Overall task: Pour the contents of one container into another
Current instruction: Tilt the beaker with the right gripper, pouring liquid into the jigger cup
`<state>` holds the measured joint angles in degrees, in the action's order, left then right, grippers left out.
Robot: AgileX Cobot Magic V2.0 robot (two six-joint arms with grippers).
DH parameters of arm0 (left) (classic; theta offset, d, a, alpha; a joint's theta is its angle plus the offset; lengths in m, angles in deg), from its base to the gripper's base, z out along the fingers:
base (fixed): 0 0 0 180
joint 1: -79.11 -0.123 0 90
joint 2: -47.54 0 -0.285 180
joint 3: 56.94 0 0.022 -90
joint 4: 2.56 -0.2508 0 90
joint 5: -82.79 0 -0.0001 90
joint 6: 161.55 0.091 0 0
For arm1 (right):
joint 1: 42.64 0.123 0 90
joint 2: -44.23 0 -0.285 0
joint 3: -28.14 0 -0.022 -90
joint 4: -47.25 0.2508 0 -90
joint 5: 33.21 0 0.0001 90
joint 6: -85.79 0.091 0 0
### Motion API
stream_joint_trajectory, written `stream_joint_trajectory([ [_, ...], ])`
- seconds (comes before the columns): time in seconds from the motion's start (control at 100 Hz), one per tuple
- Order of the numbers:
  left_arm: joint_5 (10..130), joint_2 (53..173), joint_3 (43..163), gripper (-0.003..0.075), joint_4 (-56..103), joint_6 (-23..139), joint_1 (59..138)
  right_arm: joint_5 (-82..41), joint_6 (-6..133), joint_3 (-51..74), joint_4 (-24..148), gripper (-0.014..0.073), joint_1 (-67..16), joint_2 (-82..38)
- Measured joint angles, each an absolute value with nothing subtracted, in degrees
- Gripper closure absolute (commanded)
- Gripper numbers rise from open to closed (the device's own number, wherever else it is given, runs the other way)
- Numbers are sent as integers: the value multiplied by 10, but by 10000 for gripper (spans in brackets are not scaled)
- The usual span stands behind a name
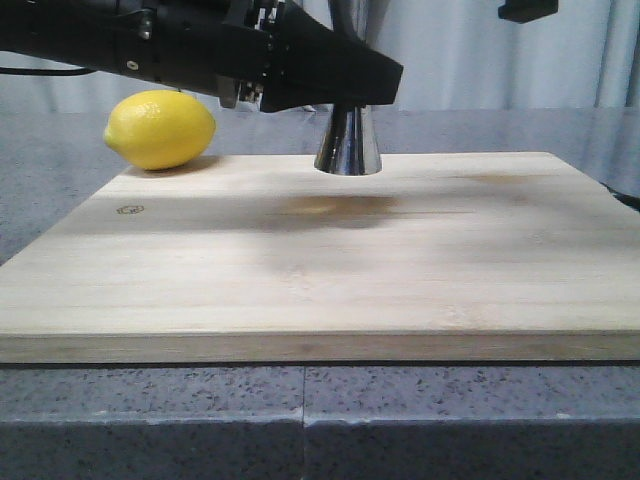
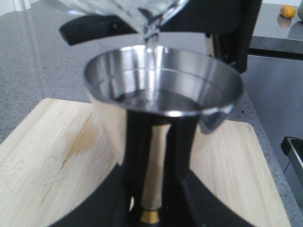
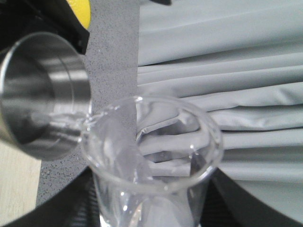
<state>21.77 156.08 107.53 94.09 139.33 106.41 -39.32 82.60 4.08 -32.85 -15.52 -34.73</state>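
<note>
The steel jigger (image 1: 346, 140) is held upright in the air above the wooden board (image 1: 300, 270). My left gripper (image 1: 345, 95) is shut on its narrow waist, just above the gold band (image 2: 151, 216). The clear glass beaker (image 3: 151, 151) is tilted above it, lip over the jigger's open top cup (image 2: 163, 90). A thin stream of clear liquid falls from the beaker (image 2: 142, 12) into the cup, where some liquid lies. My right gripper (image 3: 151, 210) is shut on the beaker's body, with dark fingers (image 3: 71, 203) on either side. The front view's top edge cuts off the beaker.
A yellow lemon (image 1: 160, 128) lies on the board's far left corner. A grey curtain (image 3: 227, 71) hangs behind. The board has a faint brown stain (image 2: 78, 144). A small orange object (image 2: 287, 10) lies far back.
</note>
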Motion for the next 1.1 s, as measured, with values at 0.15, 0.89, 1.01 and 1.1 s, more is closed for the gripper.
stream_joint_trajectory([
  [0.15, 218, 1561, 1075, 661, 941, 1393, 1064, -396, 826, 41, -336, 282, -155, -347],
  [0.89, 218, 1561, 1075, 661, 941, 1393, 1064, -391, 826, 41, -215, 282, -155, -347],
  [1.01, 218, 1561, 1075, 661, 941, 1393, 1064, -391, 826, 41, -214, 282, -155, -347],
  [1.1, 218, 1561, 1075, 661, 941, 1393, 1064, -391, 826, 41, -214, 282, -155, -347],
])
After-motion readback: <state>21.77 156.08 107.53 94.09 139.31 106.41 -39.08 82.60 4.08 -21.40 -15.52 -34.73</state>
